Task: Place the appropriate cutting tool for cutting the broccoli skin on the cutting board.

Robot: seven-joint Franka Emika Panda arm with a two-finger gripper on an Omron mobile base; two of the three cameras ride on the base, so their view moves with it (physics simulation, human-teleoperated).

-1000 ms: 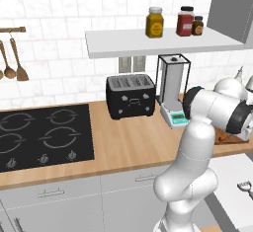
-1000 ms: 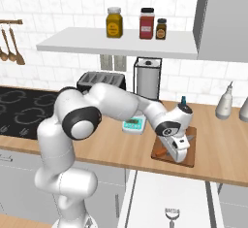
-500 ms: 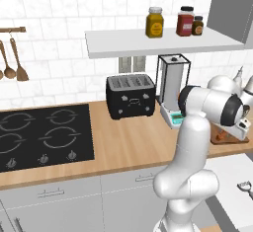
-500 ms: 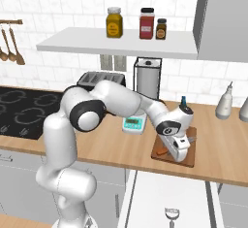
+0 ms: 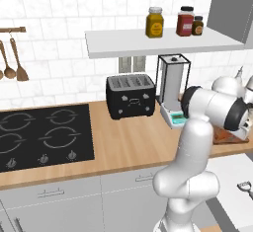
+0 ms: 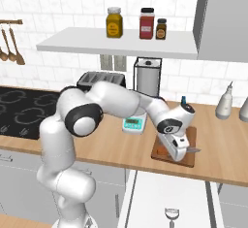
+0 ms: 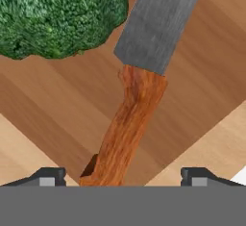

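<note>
I see the knife point(image 7: 139, 90) lying on the cutting board point(image 7: 53, 109) at frame centre, beside the broccoli point(image 7: 57, 13) at upper left, jaws spread wide and empty, so closing on the knife handle looks next.

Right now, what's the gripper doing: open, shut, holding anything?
Gripper: open, fingers apart either side of the knife handle, not clamping it; knife lies on the cutting board.

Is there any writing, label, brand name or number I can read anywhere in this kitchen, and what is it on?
None can be read.
Three jars on the shelf: labels are plain colour patches, no legible words.
Scale on the counter: its small display is too blurred to read.
Toaster: front knobs show no readable marks.
Knife and cutting board: no markings.
</note>
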